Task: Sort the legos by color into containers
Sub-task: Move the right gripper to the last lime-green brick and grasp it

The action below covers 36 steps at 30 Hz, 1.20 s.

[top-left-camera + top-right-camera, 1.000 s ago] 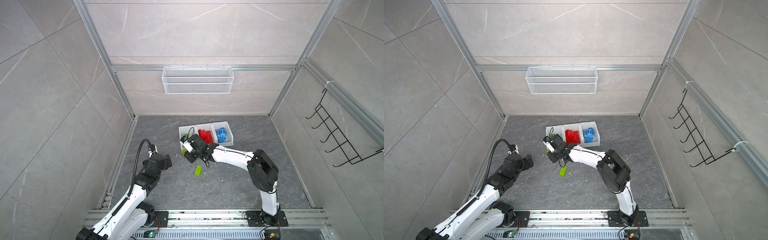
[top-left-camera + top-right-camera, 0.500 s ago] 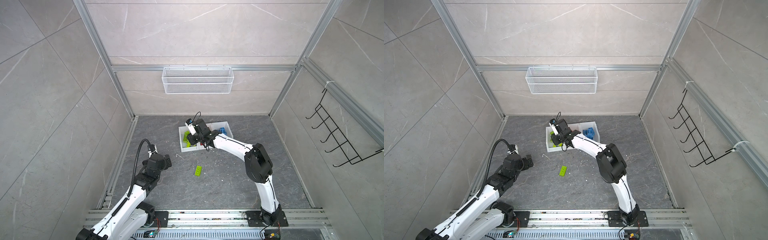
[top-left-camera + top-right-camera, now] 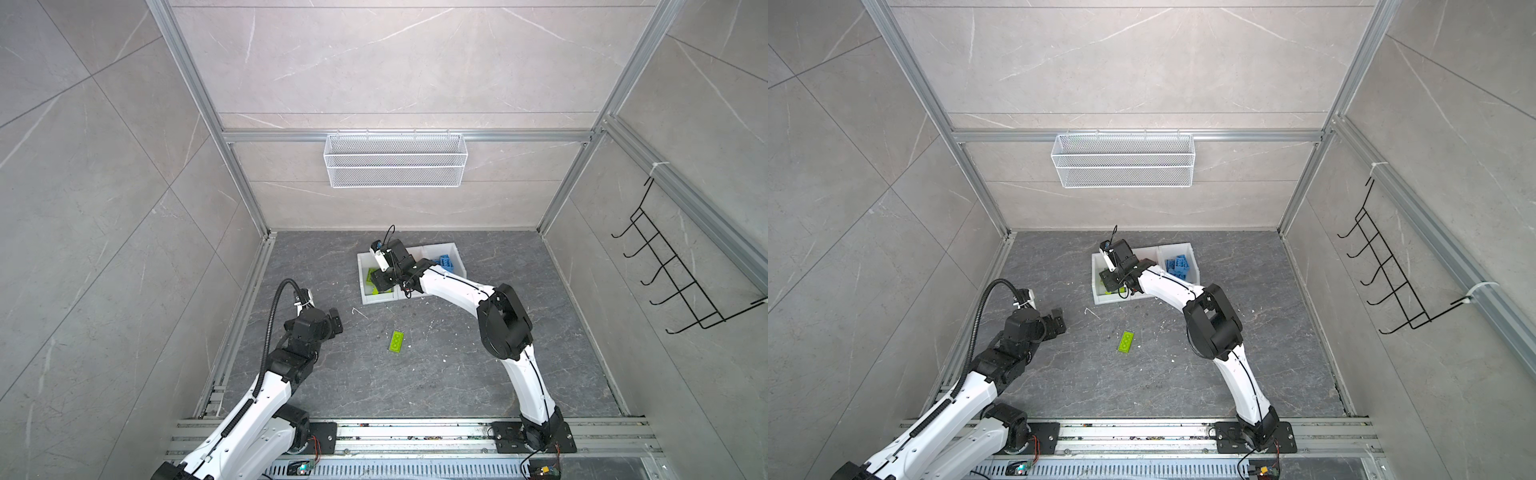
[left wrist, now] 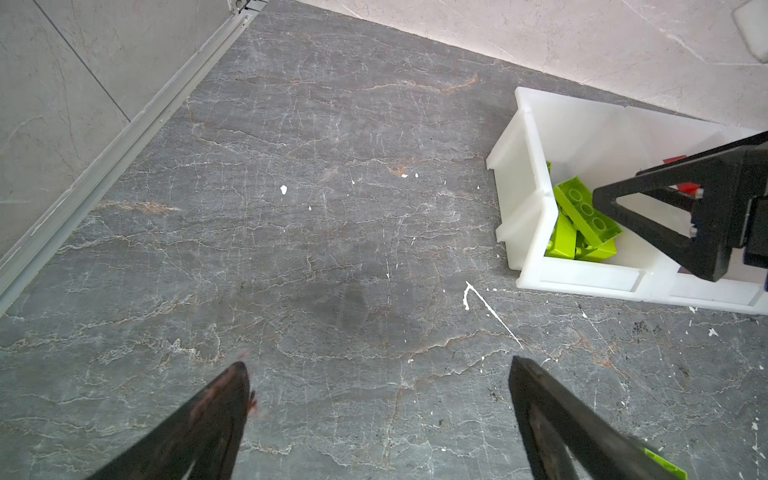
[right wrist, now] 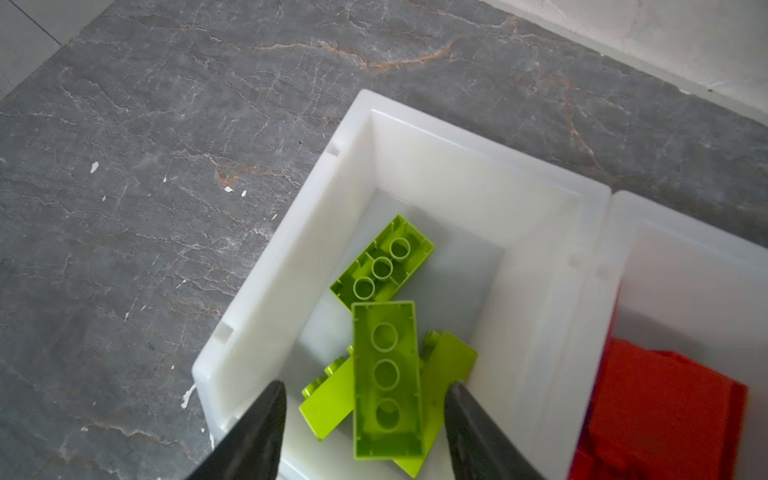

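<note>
Three joined white containers (image 3: pixel 362 266) (image 3: pixel 1094 272) stand at the back of the dark floor. My right gripper (image 5: pixel 366 386) (image 3: pixel 380 282) (image 3: pixel 1111 283) hangs open over the left bin (image 5: pixel 415 137). A lime green lego (image 5: pixel 386 378) lies underside up between its jaws, clear of both, on other green legos (image 5: pixel 382 266) (image 4: pixel 582 208). Red legos (image 5: pixel 665 407) fill the middle bin and blue legos (image 3: pixel 442 262) (image 3: pixel 1177 264) the right one. A single green lego (image 3: pixel 397 341) (image 3: pixel 1126 341) lies on the floor. My left gripper (image 4: pixel 378 362) (image 3: pixel 334 322) (image 3: pixel 1057 320) is open and empty at the left.
A white wire basket (image 3: pixel 395 166) (image 3: pixel 1123 160) hangs on the back wall. A black hook rack (image 3: pixel 681 282) is on the right wall. Aluminium rails (image 3: pixel 232 332) edge the floor, and small white flecks (image 4: pixel 490 307) lie scattered on it.
My right gripper carried a green lego from in front of the bins to over the left bin, then its jaws parted and let the lego go. The left arm has not moved.
</note>
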Available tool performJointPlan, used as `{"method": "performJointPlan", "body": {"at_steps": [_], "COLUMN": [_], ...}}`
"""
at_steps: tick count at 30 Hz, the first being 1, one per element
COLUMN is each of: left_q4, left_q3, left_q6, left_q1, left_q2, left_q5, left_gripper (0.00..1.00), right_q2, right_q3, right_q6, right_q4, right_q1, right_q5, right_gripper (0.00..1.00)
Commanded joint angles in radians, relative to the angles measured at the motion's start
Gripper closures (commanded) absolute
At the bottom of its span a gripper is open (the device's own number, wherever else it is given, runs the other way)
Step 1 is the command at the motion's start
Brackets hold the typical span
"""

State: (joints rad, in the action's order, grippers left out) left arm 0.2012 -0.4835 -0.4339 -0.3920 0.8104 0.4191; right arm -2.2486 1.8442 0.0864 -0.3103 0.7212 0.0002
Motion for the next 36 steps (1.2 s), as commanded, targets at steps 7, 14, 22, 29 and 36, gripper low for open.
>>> {"method": "performJointPlan", "body": {"at_steps": [7, 14, 22, 29, 36], "left_q4": [-0.018, -0.020, -0.023, -0.009, -0.011], "left_q3": [0.003, 0.003, 0.033, 0.056, 0.059], "left_q6": [0.001, 0.000, -0.011, -0.016, -0.017], "left_q1": [0.007, 0.008, 0.008, 0.008, 0.008], "left_q2": [-0.016, -0.008, -0.067, -0.143, -0.147], "left_q5": [0.024, 0.027, 0.047, 0.104, 0.106], "left_gripper": [0.00, 0.01, 0.01, 0.00, 0.01], "right_q2": [0.363, 0.564, 0.522, 0.425, 0.371], "right_q3": [-0.351, -0.737, -0.815, -0.774, -0.730], "right_q6": [0.122, 0.380, 0.419, 0.380, 0.365], "right_q4": [-0.024, -0.014, 0.025, 0.069, 0.062], "right_q1": [0.090, 0.199, 0.289, 0.300, 0.301], "right_q5": [0.072, 0.086, 0.139, 0.107, 0.098], "right_gripper": [0.39, 0.39, 0.35, 0.32, 0.31]}}
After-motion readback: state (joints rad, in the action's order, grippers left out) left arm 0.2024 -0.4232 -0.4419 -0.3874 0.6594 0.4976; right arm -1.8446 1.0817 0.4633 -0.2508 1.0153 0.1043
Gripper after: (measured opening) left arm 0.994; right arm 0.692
